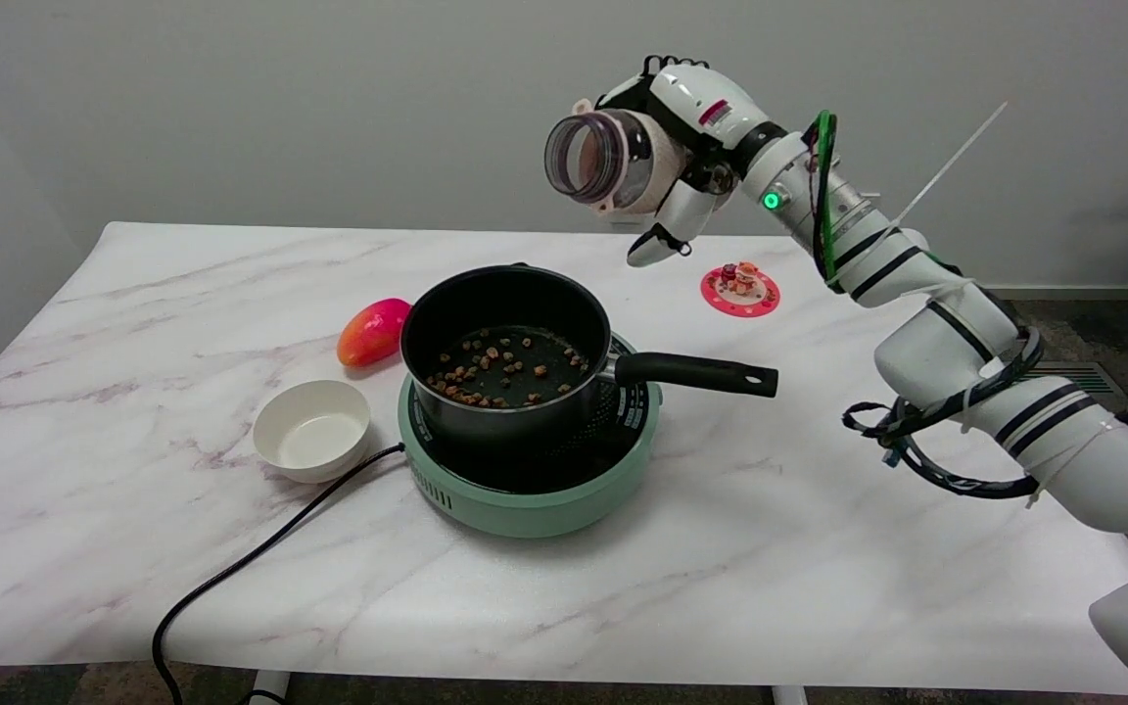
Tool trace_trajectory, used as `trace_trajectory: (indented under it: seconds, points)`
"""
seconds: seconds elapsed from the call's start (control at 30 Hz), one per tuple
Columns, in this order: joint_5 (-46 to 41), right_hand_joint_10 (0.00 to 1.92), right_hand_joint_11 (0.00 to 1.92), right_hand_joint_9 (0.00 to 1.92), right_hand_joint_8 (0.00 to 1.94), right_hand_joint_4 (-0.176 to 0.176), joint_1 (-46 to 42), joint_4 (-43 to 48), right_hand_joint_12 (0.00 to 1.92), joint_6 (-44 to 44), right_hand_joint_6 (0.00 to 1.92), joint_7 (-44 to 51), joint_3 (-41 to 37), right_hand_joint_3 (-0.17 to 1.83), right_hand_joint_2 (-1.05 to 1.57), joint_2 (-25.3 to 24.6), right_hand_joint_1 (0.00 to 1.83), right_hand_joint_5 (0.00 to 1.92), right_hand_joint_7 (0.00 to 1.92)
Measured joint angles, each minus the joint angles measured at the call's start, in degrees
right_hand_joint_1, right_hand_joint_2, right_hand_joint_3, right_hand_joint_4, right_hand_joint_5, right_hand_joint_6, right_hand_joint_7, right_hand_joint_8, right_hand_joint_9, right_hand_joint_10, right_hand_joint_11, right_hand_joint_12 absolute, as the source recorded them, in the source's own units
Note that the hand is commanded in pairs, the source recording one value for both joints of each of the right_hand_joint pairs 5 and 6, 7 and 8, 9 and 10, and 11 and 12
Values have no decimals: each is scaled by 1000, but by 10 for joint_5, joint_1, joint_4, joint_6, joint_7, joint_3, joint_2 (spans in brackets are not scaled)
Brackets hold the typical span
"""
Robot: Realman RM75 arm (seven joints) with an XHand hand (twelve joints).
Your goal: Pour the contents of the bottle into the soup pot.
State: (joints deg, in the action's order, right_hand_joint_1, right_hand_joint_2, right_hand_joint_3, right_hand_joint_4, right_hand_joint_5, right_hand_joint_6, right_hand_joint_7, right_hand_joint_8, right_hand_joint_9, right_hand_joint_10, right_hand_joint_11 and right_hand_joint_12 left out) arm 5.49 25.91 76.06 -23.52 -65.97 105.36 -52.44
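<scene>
The right hand (686, 147) grips a clear bottle (601, 157) in the air above and behind the soup pot (505, 357), fingers wrapped round its body — the bottle lies tipped on its side, open mouth facing the camera. Small brown pieces (500, 370) are scattered over the pot's floor. The pot sits on a green hotplate (535, 490); beside it stands a white bowl (311, 429).

Clear glossy plastic bottle (595, 157), matt black nonstick-looking soup pot (505, 357), smooth mint plastic-looking hotplate (525, 499), glossy white bowl (311, 429), polished marble-pattern table (133, 323), glossy white-shelled right hand (686, 147).
</scene>
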Motion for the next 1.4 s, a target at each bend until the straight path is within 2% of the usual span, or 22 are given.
trace_trajectory:
  seconds: [0.97, 1.4]
  points:
    - [266, 1257, 1221, 1257, 1888, 0, -15, 52, 1221, 7, 1920, 76, 13, 480, 997, 2, 1468, 1920, 1888]
    - [340, 1256, 1227, 1256, 1893, 0, 15, 82, 1227, 6, 1920, 85, 50, 498, 987, 28, 1466, 1920, 1893]
